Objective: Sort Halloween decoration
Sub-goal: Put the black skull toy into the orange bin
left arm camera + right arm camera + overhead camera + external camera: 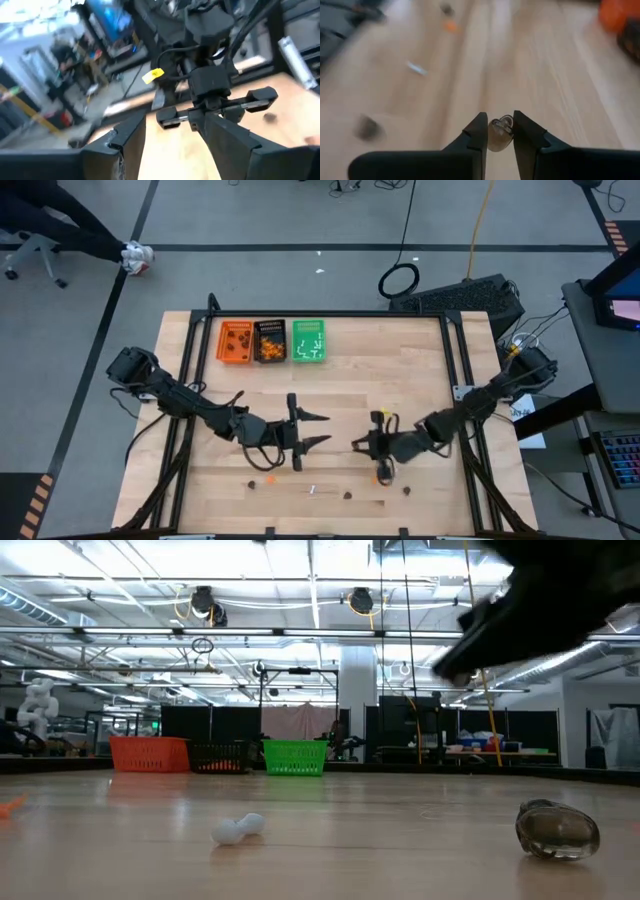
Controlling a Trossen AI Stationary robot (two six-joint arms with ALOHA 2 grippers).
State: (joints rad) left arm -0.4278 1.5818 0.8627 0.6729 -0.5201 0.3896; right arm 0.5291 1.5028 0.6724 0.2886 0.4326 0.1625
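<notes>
Brown blob (499, 134) | pinched between right pincer (500, 131) fingers | left pincer (318, 430) wide

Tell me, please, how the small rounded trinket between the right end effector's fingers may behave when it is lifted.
The rounded trinket looks smooth and glossy, so it may slip from the right end effector. Only its narrow fingertips pinch it, so it might twist. It seems light and stiff, and would probably roll if dropped on the table.
</notes>
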